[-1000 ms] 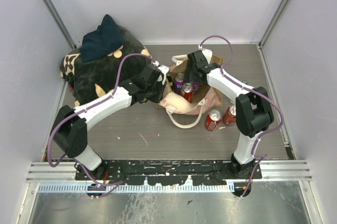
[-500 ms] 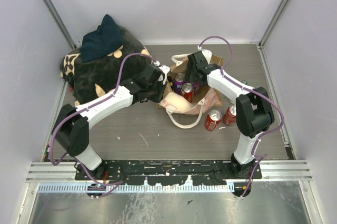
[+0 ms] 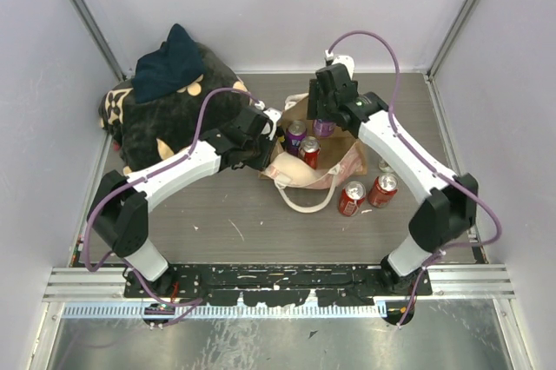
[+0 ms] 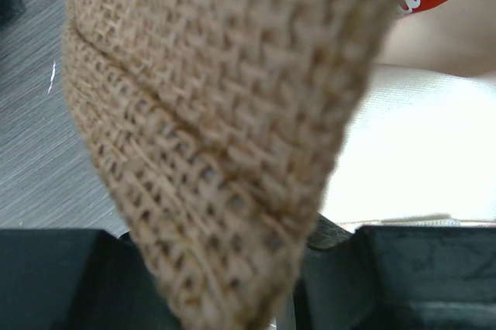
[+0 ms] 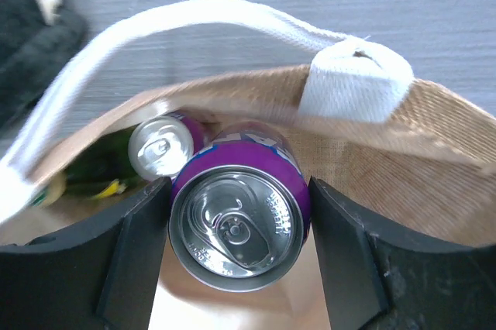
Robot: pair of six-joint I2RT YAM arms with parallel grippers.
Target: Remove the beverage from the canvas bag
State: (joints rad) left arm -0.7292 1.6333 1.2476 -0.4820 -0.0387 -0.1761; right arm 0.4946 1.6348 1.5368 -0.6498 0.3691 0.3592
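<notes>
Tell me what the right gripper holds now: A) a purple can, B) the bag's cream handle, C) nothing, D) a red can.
A: the right wrist view shows a purple can pinched between the fingers of the right gripper, over the open canvas bag.

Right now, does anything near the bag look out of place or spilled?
Nothing spilled. The canvas bag sags forward, its rim pinched in the left claw; the right claw grips a purple can. Two red cans sit outside it on the table.
</notes>
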